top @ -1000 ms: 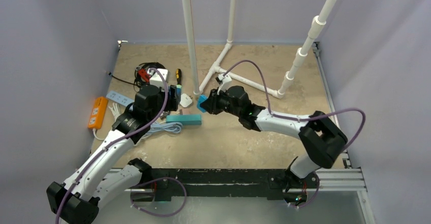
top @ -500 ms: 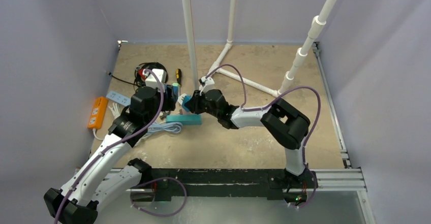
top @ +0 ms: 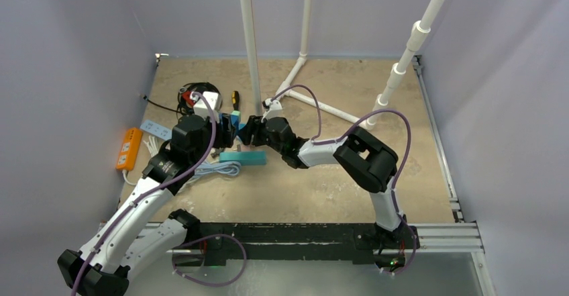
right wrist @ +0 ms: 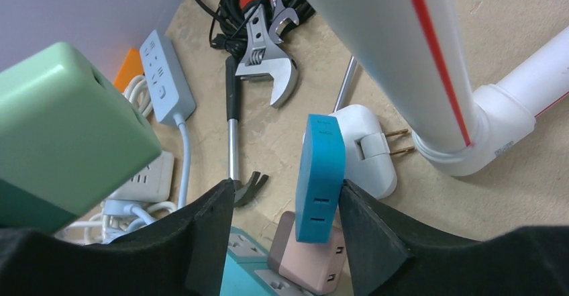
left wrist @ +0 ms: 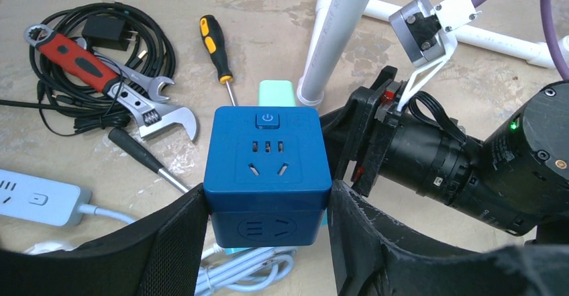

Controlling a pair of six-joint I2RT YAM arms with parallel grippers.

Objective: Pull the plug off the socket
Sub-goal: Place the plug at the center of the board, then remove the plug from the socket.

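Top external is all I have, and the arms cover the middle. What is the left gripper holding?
Observer: The left gripper is clamped on a dark blue cube socket, a finger on each side.
Operator: Anything plugged in?
Observer: A mint green plug sits against its far side.
Operator: And the other arm?
Observer: The right gripper is open, a light blue adapter showing between its fingers, standing on a pink adapter.
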